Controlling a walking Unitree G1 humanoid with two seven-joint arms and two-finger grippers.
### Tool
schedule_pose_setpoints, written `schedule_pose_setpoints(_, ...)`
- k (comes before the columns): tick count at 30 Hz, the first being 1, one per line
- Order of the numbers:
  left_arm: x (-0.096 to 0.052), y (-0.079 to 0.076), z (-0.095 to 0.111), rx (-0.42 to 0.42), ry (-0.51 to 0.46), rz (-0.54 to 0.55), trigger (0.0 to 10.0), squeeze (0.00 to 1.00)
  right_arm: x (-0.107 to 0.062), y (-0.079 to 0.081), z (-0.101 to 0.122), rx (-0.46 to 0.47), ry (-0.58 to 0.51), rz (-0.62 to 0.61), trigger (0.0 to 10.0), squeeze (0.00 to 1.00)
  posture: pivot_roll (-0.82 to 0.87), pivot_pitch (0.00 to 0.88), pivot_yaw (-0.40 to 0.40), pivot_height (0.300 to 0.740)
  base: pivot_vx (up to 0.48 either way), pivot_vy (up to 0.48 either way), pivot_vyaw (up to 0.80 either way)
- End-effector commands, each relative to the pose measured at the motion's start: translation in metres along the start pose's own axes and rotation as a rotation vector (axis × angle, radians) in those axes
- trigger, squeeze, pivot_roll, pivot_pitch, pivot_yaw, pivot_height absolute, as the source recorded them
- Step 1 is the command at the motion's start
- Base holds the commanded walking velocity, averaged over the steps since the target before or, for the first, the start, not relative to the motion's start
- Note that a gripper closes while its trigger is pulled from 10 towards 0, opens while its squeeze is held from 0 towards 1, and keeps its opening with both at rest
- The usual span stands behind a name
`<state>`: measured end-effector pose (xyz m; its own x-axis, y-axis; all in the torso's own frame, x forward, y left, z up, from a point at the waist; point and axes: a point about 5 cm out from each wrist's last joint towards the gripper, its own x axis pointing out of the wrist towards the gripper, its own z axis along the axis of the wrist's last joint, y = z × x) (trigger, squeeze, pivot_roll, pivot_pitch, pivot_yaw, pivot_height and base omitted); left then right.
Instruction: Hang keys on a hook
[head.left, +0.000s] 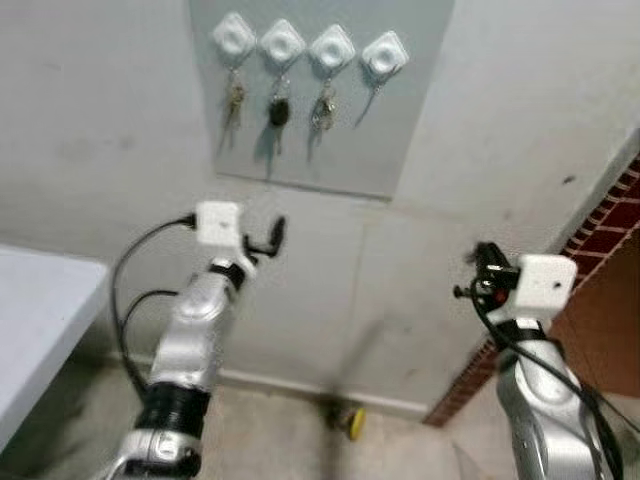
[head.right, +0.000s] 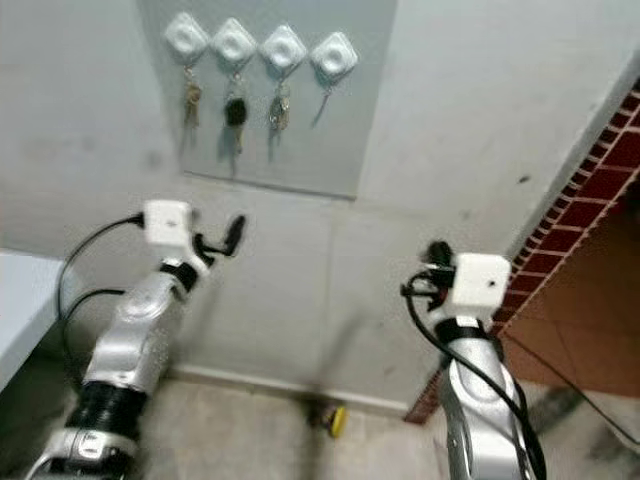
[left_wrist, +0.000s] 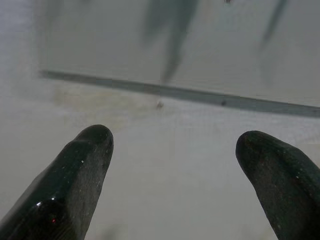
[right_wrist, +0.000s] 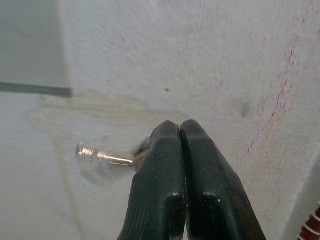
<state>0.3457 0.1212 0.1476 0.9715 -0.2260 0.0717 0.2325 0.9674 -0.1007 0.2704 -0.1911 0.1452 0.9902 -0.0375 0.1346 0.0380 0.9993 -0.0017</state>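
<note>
Four white hooks sit in a row on a grey panel (head.left: 400, 130) high on the wall. Keys (head.left: 234, 100) hang from the first hook, a black fob (head.left: 279, 112) from the second, more keys (head.left: 323, 108) from the third. The fourth hook (head.left: 385, 53) is bare. My right gripper (right_wrist: 180, 125) is raised before the wall, below and right of the panel, shut on a key whose silver end (right_wrist: 100, 154) sticks out sideways. My left gripper (left_wrist: 175, 140) is open and holds nothing, pointing at the wall just under the panel's lower edge.
A white table (head.left: 40, 300) juts in at the left. A red brick wall (head.left: 600, 230) stands at the right. A small yellow thing (head.left: 354, 422) lies on the floor at the foot of the wall. Black cables (head.left: 125, 290) loop off the left arm.
</note>
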Motion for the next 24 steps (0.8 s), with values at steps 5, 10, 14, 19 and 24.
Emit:
schedule_pose_setpoints(5, -0.003, -0.019, 0.008, 0.051, -0.065, -0.104, 10.0, 0.0, -0.001, -0.005, 0.003, -0.006, -0.005, 0.006, 10.0, 0.0, -0.01, 0.092, -0.028, 0.74, 0.0, 0.0, 0.0)
schedule_pose_setpoints(10, -0.006, -0.029, 0.011, 0.089, -0.1, -0.183, 10.0, 0.0, -0.001, 0.001, 0.008, 0.006, -0.025, 0.075, 10.0, 0.0, -0.01, 0.09, -0.027, 0.74, 0.0, 0.0, 0.0)
schedule_pose_setpoints(14, -0.008, -0.035, 0.016, 0.104, -0.129, -0.243, 10.0, 0.0, 0.002, 0.007, 0.022, 0.034, -0.086, 0.15, 10.0, 0.0, -0.01, 0.087, -0.026, 0.74, 0.0, 0.0, 0.0)
schedule_pose_setpoints(19, -0.009, -0.039, 0.024, 0.105, -0.16, -0.279, 10.0, 0.0, 0.008, 0.013, 0.042, 0.049, -0.159, 0.213, 10.0, 0.0, 0.0, 0.089, -0.027, 0.74, 0.0, 0.0, 0.0)
schedule_pose_setpoints(24, -0.01, -0.041, 0.029, 0.1, -0.171, -0.309, 10.0, 0.0, 0.014, 0.017, 0.055, 0.056, -0.204, 0.256, 10.0, 0.0, 0.0, 0.095, -0.024, 0.74, 0.0, 0.0, 0.0)
